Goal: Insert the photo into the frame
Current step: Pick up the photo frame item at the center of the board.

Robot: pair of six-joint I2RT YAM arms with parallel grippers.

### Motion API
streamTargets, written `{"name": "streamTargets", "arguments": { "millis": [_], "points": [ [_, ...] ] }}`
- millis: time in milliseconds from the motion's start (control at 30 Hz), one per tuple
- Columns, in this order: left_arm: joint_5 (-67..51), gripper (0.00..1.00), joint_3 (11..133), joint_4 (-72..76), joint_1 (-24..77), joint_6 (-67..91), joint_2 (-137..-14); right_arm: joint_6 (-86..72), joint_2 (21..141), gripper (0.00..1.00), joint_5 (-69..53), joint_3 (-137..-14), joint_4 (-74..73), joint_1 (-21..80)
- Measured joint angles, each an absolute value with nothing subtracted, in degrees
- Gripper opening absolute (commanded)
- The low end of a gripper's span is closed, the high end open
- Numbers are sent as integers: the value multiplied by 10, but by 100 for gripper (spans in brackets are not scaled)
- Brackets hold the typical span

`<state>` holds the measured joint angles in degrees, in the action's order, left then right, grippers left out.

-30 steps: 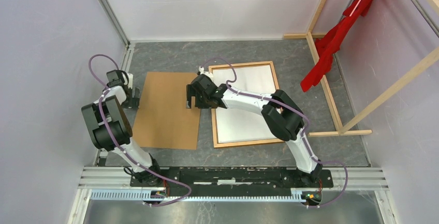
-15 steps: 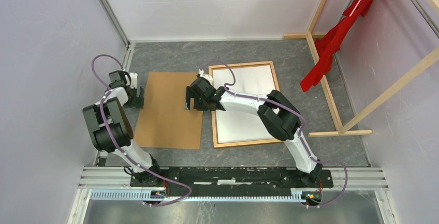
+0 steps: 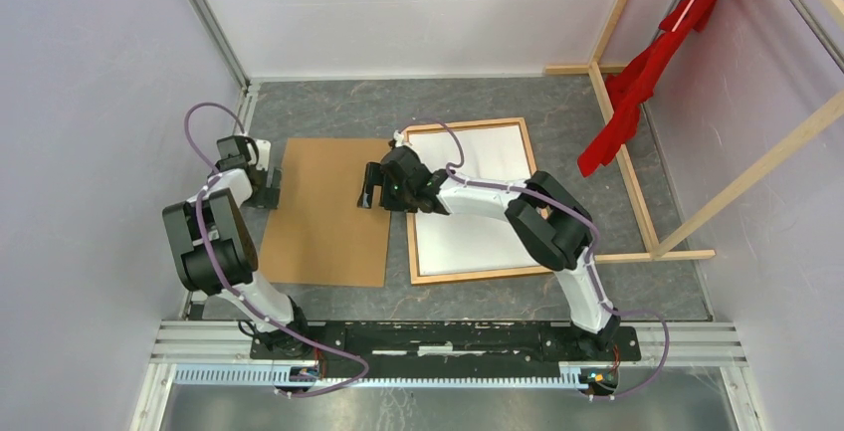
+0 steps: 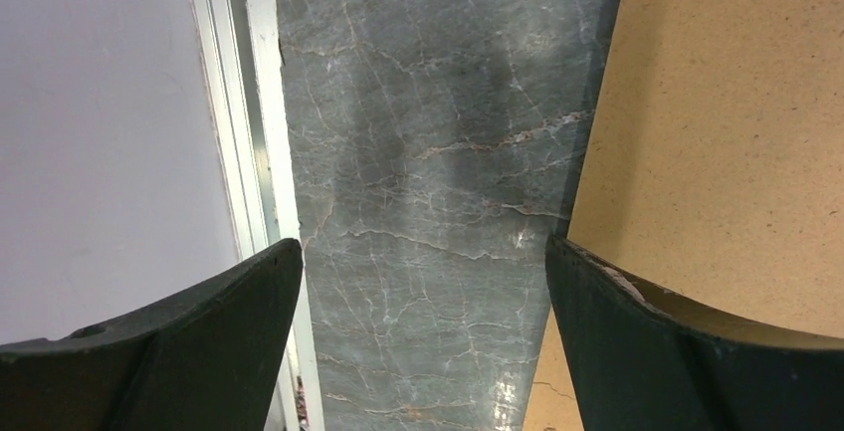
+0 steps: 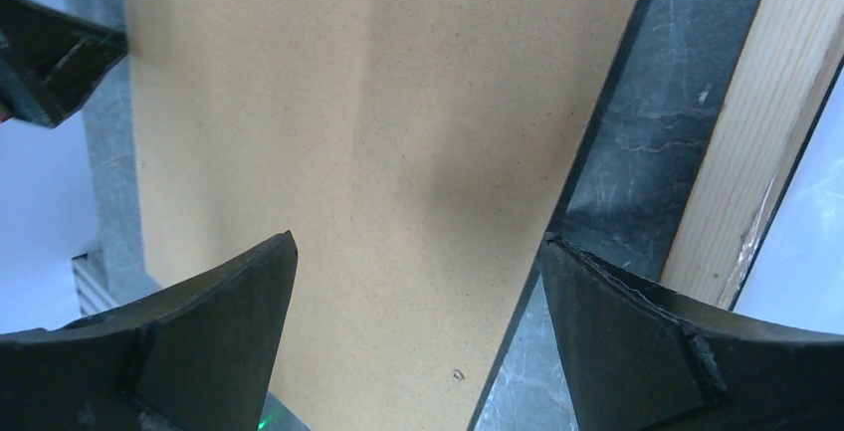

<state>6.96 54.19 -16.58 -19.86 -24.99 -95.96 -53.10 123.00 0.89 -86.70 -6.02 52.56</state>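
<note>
Hanging released and empty, the right hand (image 3: pixel 369 192) is over the 3 o'clock edge of the backing board (image 3: pixel 323 222); the left hand (image 3: pixel 265 190), also released, straddles its 9 o'clock edge. At the board's 3 o'clock, the frame (image 3: pixel 468 275) lies on the surface (image 3: pixel 448 103), a white sheet (image 3: pixel 463 242) inside.

Black jaws over tan, grey, orange-brown and white

Between my left jaws the tabletop (image 4: pixel 428 152) is dark grey stone with pale, cracked veins, and at their right side starts the board (image 4: pixel 727 132), plain tan with fine specks. That same tan fills the gap of my right jaws. To their right runs the frame (image 5: pixel 756 122), light orange-brown grained wood, around a white sheet (image 3: pixel 468 247).
</note>
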Motion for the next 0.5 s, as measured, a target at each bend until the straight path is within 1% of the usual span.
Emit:
{"name": "streamTargets", "arguments": {
  "millis": [233, 400, 500],
  "points": [
    [99, 99, 536, -156, -184, -278, -957, -539, 1169, 93, -39, -819, 23, 515],
    [118, 99, 536, -155, -184, -284, -959, -599, 1135, 92, -83, -791, 214, 502],
    [92, 99, 537, -165, -181, -284, -955, -642, 1128, 92, -134, -791, 331, 511]
  ]
}}
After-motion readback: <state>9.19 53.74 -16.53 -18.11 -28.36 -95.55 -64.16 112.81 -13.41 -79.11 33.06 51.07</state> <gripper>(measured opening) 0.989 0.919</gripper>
